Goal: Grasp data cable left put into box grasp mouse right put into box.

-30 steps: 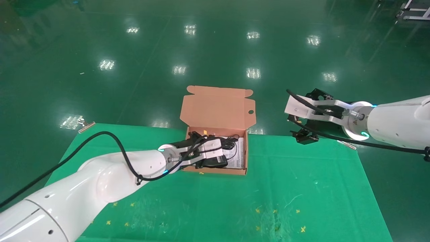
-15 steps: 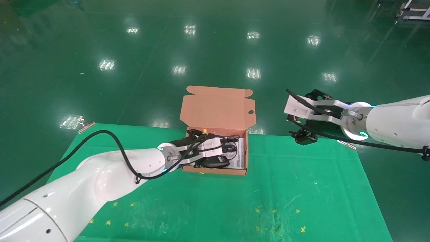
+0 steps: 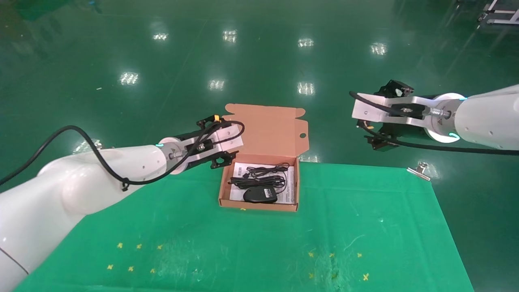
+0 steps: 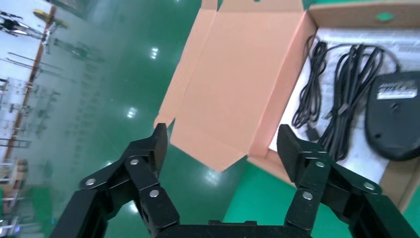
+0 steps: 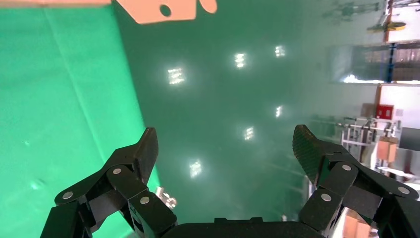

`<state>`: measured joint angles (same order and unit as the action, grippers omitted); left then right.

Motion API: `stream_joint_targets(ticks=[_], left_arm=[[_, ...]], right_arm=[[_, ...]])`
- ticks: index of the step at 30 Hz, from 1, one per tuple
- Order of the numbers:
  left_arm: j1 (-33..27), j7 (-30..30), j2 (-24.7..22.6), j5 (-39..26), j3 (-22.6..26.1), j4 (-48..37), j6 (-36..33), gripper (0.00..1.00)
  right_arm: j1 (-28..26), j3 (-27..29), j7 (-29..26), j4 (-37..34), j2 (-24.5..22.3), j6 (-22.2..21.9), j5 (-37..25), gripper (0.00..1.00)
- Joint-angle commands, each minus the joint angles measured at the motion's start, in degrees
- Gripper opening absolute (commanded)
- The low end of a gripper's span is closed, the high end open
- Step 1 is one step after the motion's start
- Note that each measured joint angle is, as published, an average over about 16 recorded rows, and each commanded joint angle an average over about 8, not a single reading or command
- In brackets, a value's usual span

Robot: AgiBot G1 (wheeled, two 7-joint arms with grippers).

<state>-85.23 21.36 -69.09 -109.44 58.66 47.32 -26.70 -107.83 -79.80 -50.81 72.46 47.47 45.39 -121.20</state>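
both the data cable (image 3: 263, 177) and the mouse (image 3: 260, 195) lie in the box (image 3: 259, 205); left end effector (image 3: 221, 159) and right end effector (image 3: 375, 140) hang wide open, empty; nothing seems left.

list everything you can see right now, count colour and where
box: one, salmon-orange, at the far middle of the green mat, lid flap open and standing up behind it
printed sheet: one, white, lining the box floor
mouse: one, black, in the box near its front wall
data cable: one bundle, black, in the box behind the mouse
mat: one, green, covering the table
clip: one, metal, at the mat's far right corner
floor: glossy dark green, beyond the table
left gripper: black, open, empty, raised off the box's far left corner
right gripper: black, open, empty, parked high to the right
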Motion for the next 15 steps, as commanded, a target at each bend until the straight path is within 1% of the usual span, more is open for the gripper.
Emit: stream_joint_targets(ticks=[1, 15], left_arm=[[0.14, 0.1, 0.73, 0.88, -0.59, 0.47, -0.8, 1.0], [5.88, -2.51, 8.87, 17.16, -10.85, 6.76, -15.01, 1.0]], right_arm=[[-0.03, 0.37, 0.61, -0.07, 0.1, 0.81, 0.31, 1.0], [11.06, 15.56, 10.05, 0.22, -2.91, 10.27, 19.25, 1.0]])
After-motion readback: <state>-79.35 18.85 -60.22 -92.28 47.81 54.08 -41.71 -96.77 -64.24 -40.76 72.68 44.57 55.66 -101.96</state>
